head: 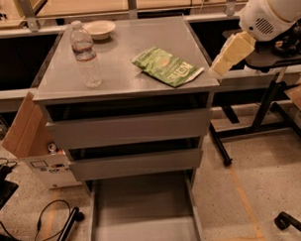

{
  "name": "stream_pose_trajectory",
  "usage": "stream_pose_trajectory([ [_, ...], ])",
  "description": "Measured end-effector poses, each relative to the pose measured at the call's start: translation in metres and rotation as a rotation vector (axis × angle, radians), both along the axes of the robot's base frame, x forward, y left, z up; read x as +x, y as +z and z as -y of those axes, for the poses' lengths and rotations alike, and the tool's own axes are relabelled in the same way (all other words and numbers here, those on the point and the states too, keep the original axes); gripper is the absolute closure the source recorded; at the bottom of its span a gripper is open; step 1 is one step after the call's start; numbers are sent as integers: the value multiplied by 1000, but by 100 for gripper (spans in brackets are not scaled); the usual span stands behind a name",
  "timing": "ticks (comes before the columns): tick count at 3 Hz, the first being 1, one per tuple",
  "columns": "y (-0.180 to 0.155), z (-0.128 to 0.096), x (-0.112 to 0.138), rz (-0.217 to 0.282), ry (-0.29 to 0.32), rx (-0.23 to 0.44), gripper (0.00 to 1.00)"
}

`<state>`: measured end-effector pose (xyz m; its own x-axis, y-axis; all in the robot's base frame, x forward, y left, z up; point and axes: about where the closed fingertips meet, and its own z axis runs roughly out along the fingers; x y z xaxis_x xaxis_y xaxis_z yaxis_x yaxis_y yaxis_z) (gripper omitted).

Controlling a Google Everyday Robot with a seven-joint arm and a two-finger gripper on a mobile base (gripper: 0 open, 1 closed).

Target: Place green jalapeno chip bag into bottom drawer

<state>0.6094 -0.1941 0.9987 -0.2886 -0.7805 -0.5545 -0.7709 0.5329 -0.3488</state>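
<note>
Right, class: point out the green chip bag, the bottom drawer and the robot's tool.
green chip bag [167, 66], camera view, middle of its face.
bottom drawer [144, 212], camera view, bare grey floor.
tool [220, 64], camera view, its tip, just right of the cabinet top [123, 49].

Legible text: none. Item 1, green jalapeno chip bag [167, 66], lying flat on the cabinet top [124, 81]: white lettering across its face, too blurred to read. Item 2, water bottle [86, 55], upright on the left part of the same top: pale wrap-around label, no word discernible. Item 3, cardboard box [27, 136], on the floor left of the cabinet: white sticker [50, 168] with dark print, unreadable. Item 4, gripper [222, 66], cream-coloured, in the air just off the top's right edge, near the bag: no readable marking.
</note>
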Motion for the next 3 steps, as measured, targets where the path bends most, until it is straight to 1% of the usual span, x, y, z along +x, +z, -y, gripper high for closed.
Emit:
stream_pose_trajectory([
  [1,-13,-28,51,33,10,81,0],
  [2,-39,-70,113,44,37,177,0],
  [3,-60,-95,146,35,49,234,0],
])
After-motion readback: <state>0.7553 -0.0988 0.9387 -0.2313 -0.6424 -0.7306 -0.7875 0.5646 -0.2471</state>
